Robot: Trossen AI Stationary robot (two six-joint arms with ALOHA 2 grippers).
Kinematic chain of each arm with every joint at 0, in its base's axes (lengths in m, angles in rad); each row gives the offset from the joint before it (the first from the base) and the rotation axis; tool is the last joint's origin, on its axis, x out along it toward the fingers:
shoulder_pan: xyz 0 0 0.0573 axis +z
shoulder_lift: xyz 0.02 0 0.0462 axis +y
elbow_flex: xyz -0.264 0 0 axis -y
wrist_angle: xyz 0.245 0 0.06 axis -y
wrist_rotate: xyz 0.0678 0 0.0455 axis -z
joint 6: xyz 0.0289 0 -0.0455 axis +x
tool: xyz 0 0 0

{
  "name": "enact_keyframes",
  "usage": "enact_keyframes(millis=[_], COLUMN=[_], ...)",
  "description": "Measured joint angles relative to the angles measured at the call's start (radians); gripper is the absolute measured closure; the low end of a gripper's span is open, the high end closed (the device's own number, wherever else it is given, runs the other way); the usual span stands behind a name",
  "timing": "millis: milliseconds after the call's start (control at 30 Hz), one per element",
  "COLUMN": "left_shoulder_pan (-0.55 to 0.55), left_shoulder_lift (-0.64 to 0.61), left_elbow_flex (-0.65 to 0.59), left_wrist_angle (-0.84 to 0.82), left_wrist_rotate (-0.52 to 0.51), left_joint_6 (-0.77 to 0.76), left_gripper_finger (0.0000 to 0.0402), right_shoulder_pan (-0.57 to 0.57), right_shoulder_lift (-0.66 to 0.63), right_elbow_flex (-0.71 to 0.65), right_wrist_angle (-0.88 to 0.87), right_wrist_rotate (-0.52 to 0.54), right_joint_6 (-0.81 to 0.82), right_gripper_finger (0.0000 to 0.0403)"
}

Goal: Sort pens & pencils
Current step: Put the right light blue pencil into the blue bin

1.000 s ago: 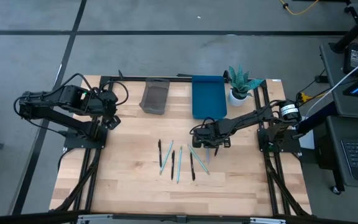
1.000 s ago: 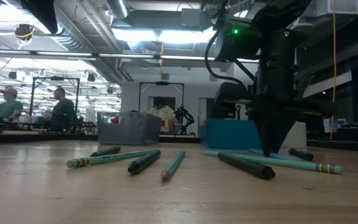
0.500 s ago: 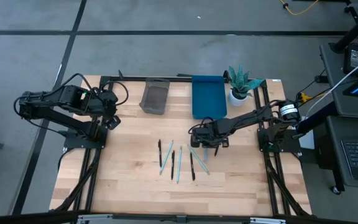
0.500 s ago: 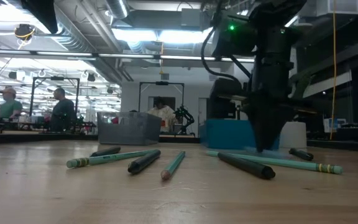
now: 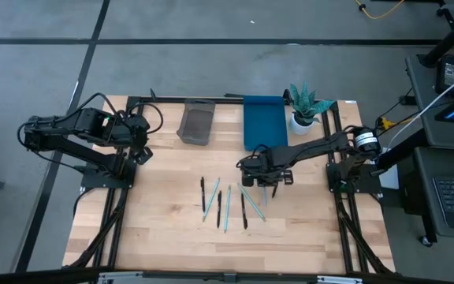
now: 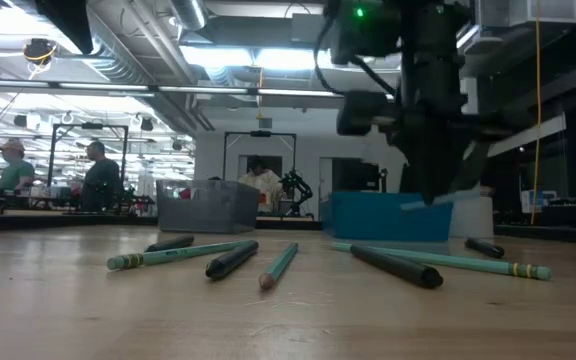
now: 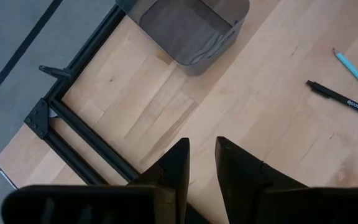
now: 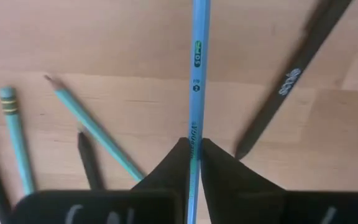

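Note:
A loose row of black pens [image 5: 219, 207] and teal pencils [image 5: 228, 207] lies flat on the wooden table [image 5: 164, 229]. My right gripper [image 5: 264, 175] hangs above the row's right end, pointing down, shut on a light-blue pencil [image 8: 196, 74]. In the low view this pencil [image 6: 438, 201] is in the air in front of the blue bin [image 6: 378, 217]. My left gripper [image 7: 202, 155] waits over the table's left side, its fingers a little apart with nothing between them. My right gripper pinches the light-blue pencil's shaft [image 8: 194, 142] between its two fingertips, from above, pointing down, with the fingers across the pencil. The pencil is lifted clear of the table and slightly tilted. How far along its length the hold lies is hidden by the gripper.
A grey bin [image 5: 196, 124] and a blue bin [image 5: 264, 122] stand side by side at the far edge, with a potted plant [image 5: 303, 106] to their right. Under the right gripper lie a black pen [image 8: 291, 78] and teal pencils [image 8: 92, 127]. People show in the room beyond.
My right gripper has risen from the table top with the light-blue pencil in its fingers. The pencil, which lay on the wood, is now lifted clear and tilts a little. The other pens and pencils have stayed in place.

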Motion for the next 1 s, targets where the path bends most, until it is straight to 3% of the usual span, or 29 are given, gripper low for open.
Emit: enact_keyframes(millis=[433,1000], left_shoulder_pan=[0.0,0.0], left_shoulder_lift=[0.0,0.0], left_elbow_flex=[0.0,0.0], left_wrist_angle=[0.0,0.0], left_wrist_rotate=[0.0,0.0], left_joint_6=[0.001,0.001], left_gripper_finger=[0.0329,0.0329], right_shoulder_pan=[-0.07,-0.386], right_shoulder_lift=[-0.003,-0.003], right_elbow_flex=[0.255,0.263], right_wrist_angle=[-0.301,-0.29], right_wrist_rotate=[0.154,0.142], right_joint_6=[-0.13,-0.457], right_gripper_finger=[0.0376,0.0367])
